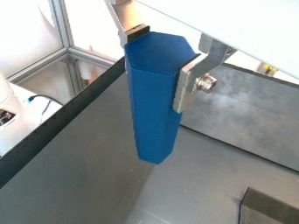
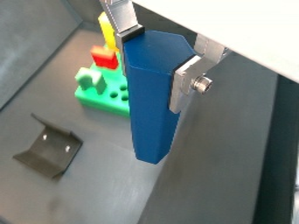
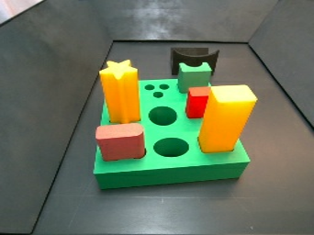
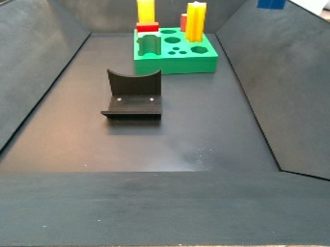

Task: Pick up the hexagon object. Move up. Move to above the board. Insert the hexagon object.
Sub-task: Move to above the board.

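The thick bright green square board (image 3: 135, 176) sat on the dark floor of the enclosure, already carrying a yellow-orange star-topped post (image 3: 119, 90) at about nine o'clock on its top in a side view, a tall yellow rectangular block (image 3: 225, 116) at about three o'clock, a dull red block (image 3: 120, 142) at about seven o'clock, and a small red block (image 3: 197, 101) with a small green notched peg (image 3: 193, 76) toward one o'clock. Round holes stood open in the middle, the nearest (image 3: 172, 147) at about six o'clock.

The dark L-shaped fixture (image 4: 131, 95) stood empty on the floor, well apart from the board.

The tall slim dark blue faceted hexagon object (image 2: 155, 101) hung upright in the air, clear of the floor and off to one side of the board, clamped near its top between the flat silver fingers (image 2: 187, 83) of the gripper (image 2: 158, 54). In a side view only a blue corner (image 4: 271, 4) showed at the upper edge.

Judging from this, the lift looked done and the carry to the board remained. The risks seemed to be these: the long column could clip the tall yellow block or star post if brought in low; its facets could meet the hole misaligned and jam; and the high grip left a long lever, so any contact might tilt the piece in the pads.
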Robot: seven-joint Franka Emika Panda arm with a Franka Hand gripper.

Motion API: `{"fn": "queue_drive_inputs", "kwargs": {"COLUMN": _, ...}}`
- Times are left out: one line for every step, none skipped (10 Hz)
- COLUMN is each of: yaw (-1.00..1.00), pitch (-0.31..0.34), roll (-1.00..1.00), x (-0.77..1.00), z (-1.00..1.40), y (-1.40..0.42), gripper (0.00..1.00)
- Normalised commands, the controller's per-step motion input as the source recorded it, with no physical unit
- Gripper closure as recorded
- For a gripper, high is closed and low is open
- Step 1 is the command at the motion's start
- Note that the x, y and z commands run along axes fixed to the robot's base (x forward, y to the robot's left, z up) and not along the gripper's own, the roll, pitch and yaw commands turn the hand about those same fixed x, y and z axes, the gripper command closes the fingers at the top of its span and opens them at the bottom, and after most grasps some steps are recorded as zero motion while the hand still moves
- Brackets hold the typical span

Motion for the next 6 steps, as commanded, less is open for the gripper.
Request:
{"fn": "queue_drive_inputs", "kwargs": {"yaw": 1.00, "pitch": 0.297, "roll": -0.40, "x": 0.93, "z": 0.01, "y": -1.00, "gripper": 1.00}}
{"fn": "queue_drive_inputs", "kwargs": {"yaw": 0.83, "pitch": 0.370, "roll": -0.23, "x": 1.00, "z": -0.01, "y": -1.00, "gripper": 1.00}}
{"fn": "queue_drive_inputs", "kwargs": {"yaw": 0.66, "pitch": 0.324, "roll": -0.19, "x": 1.00, "z": 0.01, "y": -0.99, "gripper": 1.00}}
{"fn": "queue_drive_inputs", "kwargs": {"yaw": 0.37, "pitch": 0.211, "roll": -0.08, "x": 0.98, "z": 0.02, "y": -1.00, "gripper": 1.00}}
{"fn": "queue_drive_inputs", "kwargs": {"yaw": 0.27, "pitch": 0.140, "roll": -0.04, "x": 0.97, "z": 0.03, "y": -1.00, "gripper": 1.00}}
{"fn": "queue_drive_inputs", "kwargs": {"yaw": 0.13, "pitch": 0.102, "roll": 0.01, "x": 0.97, "z": 0.03, "y": -1.00, "gripper": 1.00}}
